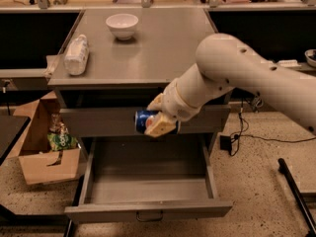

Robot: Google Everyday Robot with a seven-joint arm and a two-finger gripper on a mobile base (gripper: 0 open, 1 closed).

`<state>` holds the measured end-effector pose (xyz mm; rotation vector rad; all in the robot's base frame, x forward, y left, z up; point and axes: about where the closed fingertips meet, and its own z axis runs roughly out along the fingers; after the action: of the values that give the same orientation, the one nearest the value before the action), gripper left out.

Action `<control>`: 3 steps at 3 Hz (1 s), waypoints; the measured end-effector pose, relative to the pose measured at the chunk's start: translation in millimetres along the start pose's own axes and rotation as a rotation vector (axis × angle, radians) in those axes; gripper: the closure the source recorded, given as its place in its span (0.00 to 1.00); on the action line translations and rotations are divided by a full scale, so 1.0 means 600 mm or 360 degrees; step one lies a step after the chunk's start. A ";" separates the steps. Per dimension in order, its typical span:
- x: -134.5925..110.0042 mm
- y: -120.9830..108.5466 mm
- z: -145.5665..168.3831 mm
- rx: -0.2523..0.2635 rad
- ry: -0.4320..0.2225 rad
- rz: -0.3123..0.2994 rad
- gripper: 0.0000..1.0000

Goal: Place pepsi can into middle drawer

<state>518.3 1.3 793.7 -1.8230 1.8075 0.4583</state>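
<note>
— Where is the gripper point(154, 116)?
— In front of the cabinet, level with the closed top drawer point(98, 122). It sits at the end of the thick white arm point(237, 78) that reaches in from the right of the view.
— And its grip?
— Pinched on the pepsi can point(142, 121). One tan pad point(161, 127) presses it from the front and the other sits behind. The blue can lies on its side and pokes out to the left of the view.
— So the can is in the air?
— Yes. It is held over the open middle drawer point(148, 211), not inside it. That drawer is pulled well out, with its low front panel nearest the camera and a small handle point(149, 216) at the centre.
— What is on the cabinet top point(163, 48)?
— A white bowl point(122, 25) stands near the back. A clear plastic bottle point(76, 55) lies on its side by the left edge. Both are well apart from the can.
— Anything on the floor?
— A cardboard box point(34, 162) stands open just left of the cabinet, with a green packet point(61, 141) in it. On the right a black cable point(242, 132) hangs beside a small black plug point(225, 143), above the speckled floor point(256, 191).
</note>
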 end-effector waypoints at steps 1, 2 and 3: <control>0.090 0.060 0.072 -0.0046 0.0059 0.0188 1.00; 0.184 0.116 0.152 -0.0018 0.0075 0.0369 1.00; 0.184 0.116 0.152 -0.0018 0.0075 0.0369 1.00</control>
<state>466.1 -33.1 647.2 -1.6507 2.0637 0.5157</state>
